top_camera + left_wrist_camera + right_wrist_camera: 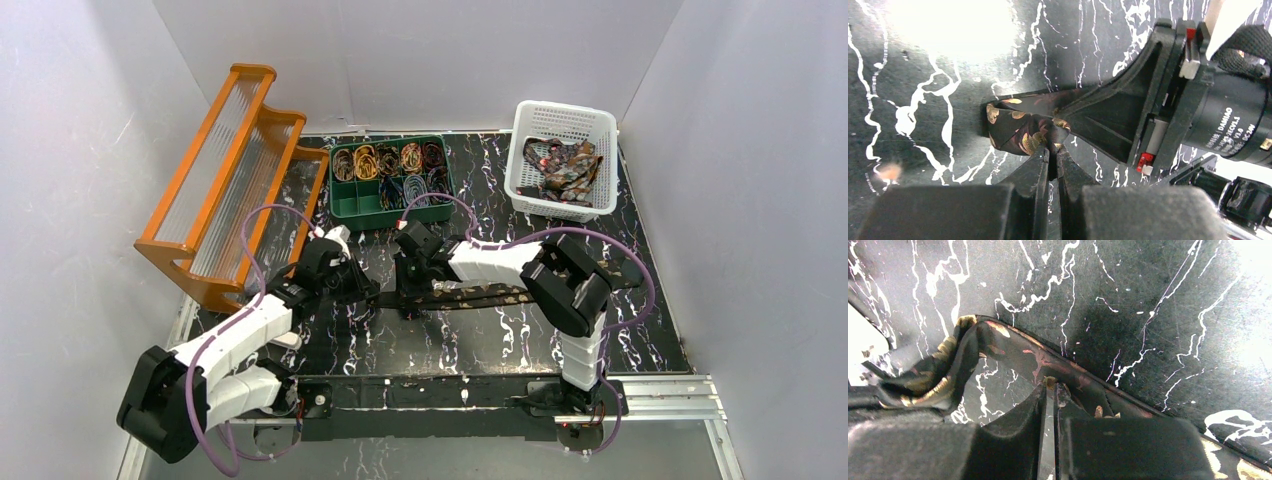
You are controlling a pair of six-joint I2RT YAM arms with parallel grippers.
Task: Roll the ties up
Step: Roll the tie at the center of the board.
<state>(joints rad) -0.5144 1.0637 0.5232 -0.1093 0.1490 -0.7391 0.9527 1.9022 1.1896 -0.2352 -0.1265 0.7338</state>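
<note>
**Asker:** How does your left claw stand?

**Me:** My left claw (1053,146) is pressed closed. Its tips pinch the folded end of a dark tie (1015,131) with gold leaves, and the fold bulges just ahead of them.

**Asker:** And the right one?

**Me:** My right claw (1052,386) is all but closed, with only a sliver between the fingers. Its tips sit over the same tie, not yet gripping it, just beside the left claw's hold, so the two claws meet almost nose to nose.

**Asker:** Where does the tie go from there?

**Me:** It runs away from the left claw, under my right claw and on past it to the right. There it lies as a flat strip on the black marbled table (480,345).

**Asker:** What is further out?

**Me:** Just beyond both claws sits a green tray (365,208) of rolled ties (366,160). Beyond my right claw and off to its right is a white basket (520,170) holding loose ties (565,165). An orange rack (230,170) stands out to the left of my left claw.
</note>
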